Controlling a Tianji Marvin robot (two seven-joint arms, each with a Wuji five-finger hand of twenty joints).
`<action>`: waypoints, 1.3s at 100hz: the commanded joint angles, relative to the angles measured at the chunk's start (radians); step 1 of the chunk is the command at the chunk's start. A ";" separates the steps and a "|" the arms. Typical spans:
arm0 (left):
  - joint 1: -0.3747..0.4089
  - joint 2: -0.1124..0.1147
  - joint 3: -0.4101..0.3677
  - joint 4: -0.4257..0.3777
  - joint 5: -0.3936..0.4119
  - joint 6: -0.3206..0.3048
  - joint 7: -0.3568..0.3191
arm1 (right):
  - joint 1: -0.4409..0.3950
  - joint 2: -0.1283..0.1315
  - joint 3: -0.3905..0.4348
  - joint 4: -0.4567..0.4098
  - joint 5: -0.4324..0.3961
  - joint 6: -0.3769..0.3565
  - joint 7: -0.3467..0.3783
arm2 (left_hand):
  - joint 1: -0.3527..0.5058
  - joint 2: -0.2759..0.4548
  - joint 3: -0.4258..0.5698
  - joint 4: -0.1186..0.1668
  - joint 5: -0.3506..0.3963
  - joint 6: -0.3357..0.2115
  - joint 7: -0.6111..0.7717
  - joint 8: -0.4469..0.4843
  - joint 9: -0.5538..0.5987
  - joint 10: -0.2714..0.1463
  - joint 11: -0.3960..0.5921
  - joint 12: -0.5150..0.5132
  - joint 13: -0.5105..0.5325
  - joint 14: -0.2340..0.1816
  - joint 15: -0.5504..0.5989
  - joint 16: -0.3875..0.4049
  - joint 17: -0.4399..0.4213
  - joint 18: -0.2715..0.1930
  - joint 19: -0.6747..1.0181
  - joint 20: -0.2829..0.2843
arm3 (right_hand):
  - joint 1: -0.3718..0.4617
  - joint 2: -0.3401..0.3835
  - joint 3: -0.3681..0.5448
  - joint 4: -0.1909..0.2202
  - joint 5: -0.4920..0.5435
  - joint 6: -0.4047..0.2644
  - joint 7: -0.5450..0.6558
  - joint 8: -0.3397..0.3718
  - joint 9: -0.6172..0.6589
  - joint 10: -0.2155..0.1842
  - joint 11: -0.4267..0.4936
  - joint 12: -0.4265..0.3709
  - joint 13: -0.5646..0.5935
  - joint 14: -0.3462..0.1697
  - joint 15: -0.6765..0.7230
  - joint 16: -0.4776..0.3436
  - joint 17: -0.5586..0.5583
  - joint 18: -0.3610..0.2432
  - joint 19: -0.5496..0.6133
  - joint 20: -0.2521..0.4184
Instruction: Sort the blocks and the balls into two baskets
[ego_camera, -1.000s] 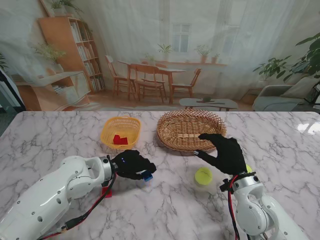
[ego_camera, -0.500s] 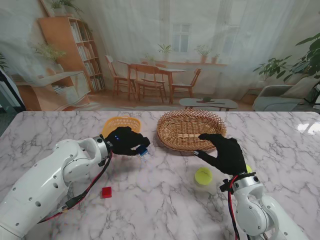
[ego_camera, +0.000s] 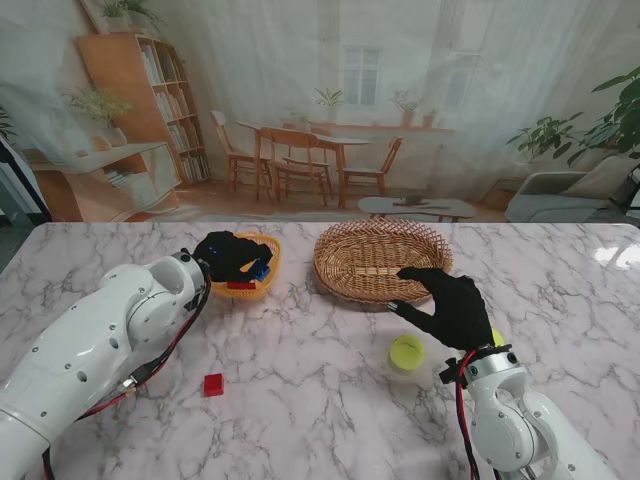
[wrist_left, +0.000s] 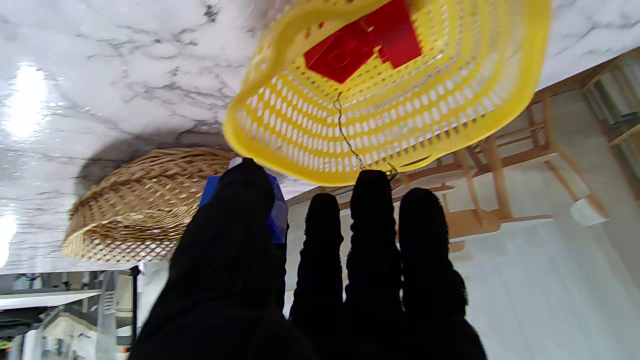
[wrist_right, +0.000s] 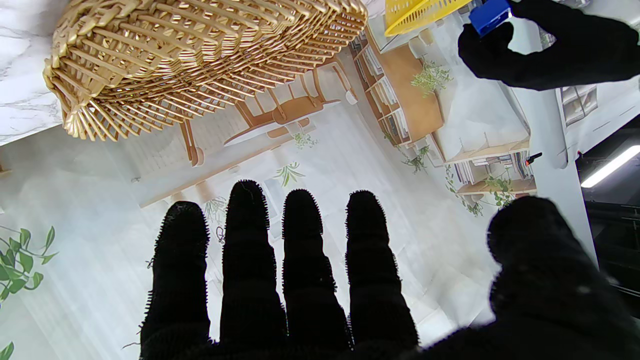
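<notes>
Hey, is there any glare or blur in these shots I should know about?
Stand view: sharp, one bright glare patch on the table at the far right. Left wrist view: white glare blotches on the marble, and the blue block by the fingers looks soft. Right wrist view: crisp.

Black-gloved left hand (ego_camera: 232, 255) grips a blue block (ego_camera: 260, 270) over a yellow basket (ego_camera: 268, 245) holding red blocks (wrist_left: 365, 42); a tan wicker basket (ego_camera: 375, 262) sits beside, on white grey-veined marble table (ego_camera: 320, 400).
</notes>
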 joint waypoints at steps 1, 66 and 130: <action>-0.008 0.000 0.000 0.025 0.000 0.012 -0.012 | -0.006 -0.002 0.001 -0.002 0.000 0.007 -0.001 | 0.042 0.056 0.018 0.004 0.060 -0.018 0.063 0.024 0.024 0.007 0.010 -0.010 0.020 0.015 -0.005 0.016 -0.003 0.016 0.030 0.024 | 0.015 0.046 -0.013 0.023 0.001 -0.015 -0.019 0.001 0.012 0.000 -0.015 0.003 0.006 0.009 -0.059 0.007 -0.018 0.022 -0.014 0.012; -0.024 0.006 -0.008 0.120 0.039 0.062 0.059 | -0.001 -0.001 -0.001 0.007 0.001 0.007 0.003 | -0.096 0.108 -0.035 0.012 0.088 0.051 -0.339 -0.290 -0.085 0.044 0.021 -0.343 -0.046 0.037 -0.066 -0.026 -0.055 0.036 -0.016 0.025 | 0.016 0.046 -0.013 0.023 0.001 -0.015 -0.019 0.001 0.012 0.000 -0.014 0.003 0.006 0.008 -0.058 0.008 -0.018 0.021 -0.014 0.012; 0.093 0.018 -0.145 0.017 0.107 -0.021 0.050 | -0.001 -0.001 0.003 0.009 0.001 0.006 0.004 | -0.219 0.161 -0.089 -0.008 0.076 0.114 -0.545 -0.433 -0.173 0.105 -0.263 -0.696 -0.229 0.104 -0.349 -0.425 -0.193 0.080 -0.261 -0.135 | 0.018 0.047 -0.015 0.023 0.004 -0.016 -0.018 0.002 0.012 0.000 -0.015 0.003 0.006 0.009 -0.059 0.007 -0.018 0.021 -0.014 0.012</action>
